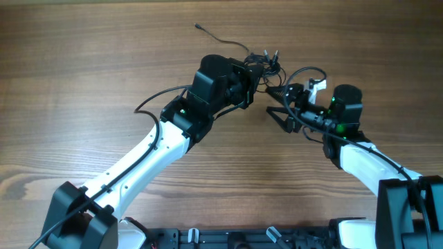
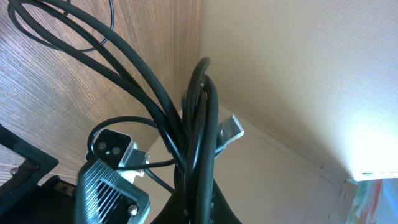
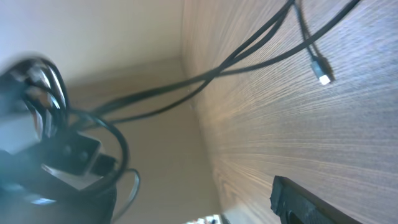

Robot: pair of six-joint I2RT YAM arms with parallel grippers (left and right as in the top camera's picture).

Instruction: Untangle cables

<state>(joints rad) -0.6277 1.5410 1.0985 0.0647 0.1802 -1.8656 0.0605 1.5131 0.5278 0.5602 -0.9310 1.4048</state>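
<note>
The cables (image 1: 266,61) are thin black cords in a small knot at the table's far middle. One strand runs up-left to a small plug (image 1: 198,28). My left gripper (image 1: 257,75) is at the knot; in the left wrist view its fingers (image 2: 199,205) look shut, with cable loops (image 2: 199,112) rising from them. My right gripper (image 1: 277,107) is open just below and to the right of the knot, holding nothing. In the right wrist view, strands (image 3: 249,56) and a silver-tipped plug (image 3: 323,78) lie over the wood, and one finger (image 3: 311,202) shows at the lower right.
The wooden table (image 1: 90,83) carries both arms, which meet near the far middle. The right arm's camera housing (image 2: 112,149) shows close to the left gripper. The left arm's own thicker cable (image 1: 156,97) loops beside its forearm.
</note>
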